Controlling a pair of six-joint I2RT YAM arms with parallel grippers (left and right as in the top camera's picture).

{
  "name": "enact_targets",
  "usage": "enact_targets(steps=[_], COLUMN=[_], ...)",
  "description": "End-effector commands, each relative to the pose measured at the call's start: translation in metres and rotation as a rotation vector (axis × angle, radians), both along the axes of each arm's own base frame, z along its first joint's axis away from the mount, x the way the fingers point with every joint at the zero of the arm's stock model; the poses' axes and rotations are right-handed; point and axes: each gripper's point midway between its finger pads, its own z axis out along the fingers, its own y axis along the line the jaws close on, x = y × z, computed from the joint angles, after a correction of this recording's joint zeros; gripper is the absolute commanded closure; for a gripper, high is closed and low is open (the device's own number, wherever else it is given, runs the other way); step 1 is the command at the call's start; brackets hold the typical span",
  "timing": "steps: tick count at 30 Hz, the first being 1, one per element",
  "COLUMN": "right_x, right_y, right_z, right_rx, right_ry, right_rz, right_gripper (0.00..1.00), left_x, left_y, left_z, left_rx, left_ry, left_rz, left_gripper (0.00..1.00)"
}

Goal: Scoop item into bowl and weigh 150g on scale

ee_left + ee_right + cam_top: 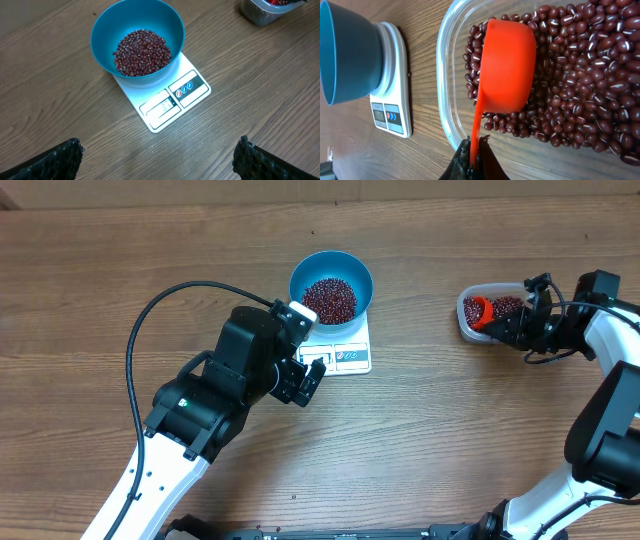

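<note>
The blue bowl (331,285) stands on the white scale (345,356) and holds a heap of dark red beans (142,51). My left gripper (159,156) hangs open just in front of the scale, nothing between its fingers. At the right, my right gripper (476,152) is shut on the handle of an orange scoop (505,67). The scoop's cup lies on its side, back facing the camera, among the beans (585,75) in the clear plastic tub (483,313).
Brown wooden tabletop (120,270) all around. The left arm's black cable (175,305) loops over the table at the left. The right arm's white links (610,420) run down the right edge.
</note>
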Motion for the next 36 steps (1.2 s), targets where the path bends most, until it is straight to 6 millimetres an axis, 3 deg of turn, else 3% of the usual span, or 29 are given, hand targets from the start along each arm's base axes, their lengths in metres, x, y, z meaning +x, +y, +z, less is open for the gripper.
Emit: enact_targets(steps=[1, 8, 19, 36], right_x=[-0.005, -0.006, -0.013, -0.015], right_y=[-0.003, -0.017, -0.033, -0.018], right_z=[-0.01, -0.006, 0.02, 0.062], right_rx=[0.047, 0.078, 0.286, 0.542], right_ry=[0.023, 0.014, -0.039, -0.126], right_rz=[-0.017, -0.058, -0.143, -0.136], right_gripper=[0.96, 0.97, 0.96, 0.96], left_x=[0.003, 0.003, 0.003, 0.003], left_y=[0.002, 0.002, 0.002, 0.002], left_z=[0.01, 0.01, 0.01, 0.01], left_rx=[-0.014, -0.014, -0.014, -0.014], left_ry=[-0.02, -0.02, -0.02, -0.02], left_rz=[0.021, 0.021, 0.021, 0.021], left_gripper=[0.0, 0.0, 0.0, 0.01])
